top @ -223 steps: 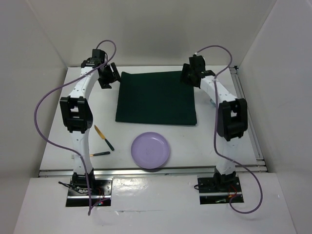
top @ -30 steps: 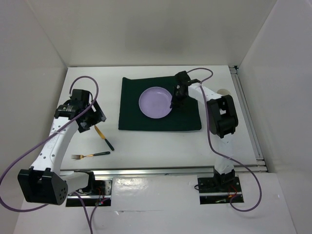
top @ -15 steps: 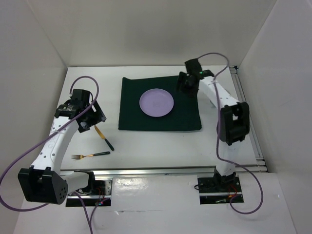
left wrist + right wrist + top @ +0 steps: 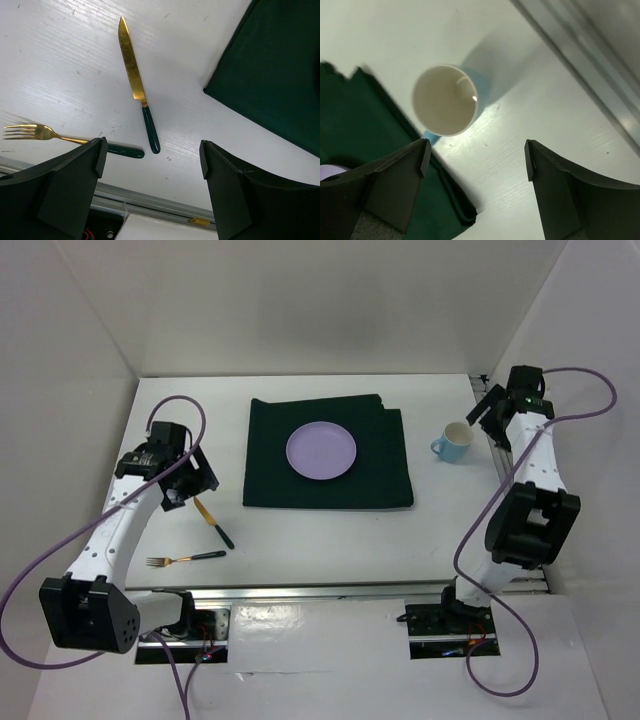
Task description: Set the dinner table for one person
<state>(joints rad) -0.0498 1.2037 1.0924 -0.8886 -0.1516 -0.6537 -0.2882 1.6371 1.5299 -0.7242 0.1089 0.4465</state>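
The plate [image 4: 321, 451] now sits on the mat [image 4: 268, 475] mid dinner table [image 4: 330, 540], and the right gripper [image 4: 491, 415] has swung to the far-right corner, jaws spread and empty over the mug [image 4: 455, 443] — likely next — while the left gripper [image 4: 188, 483], likewise spread, hovers above the knife [image 4: 213, 523] near the left edge.

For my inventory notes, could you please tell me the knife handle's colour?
The gold-bladed table knife has a dark green handle, clearest in the left wrist view.

A lilac plate [image 4: 321, 451] sits centred on a dark green mat [image 4: 270, 475], a blue mug [image 4: 454, 442] stands upright near its right edge, and a gold knife [image 4: 214, 522] and fork [image 4: 187, 558] lie left of it.
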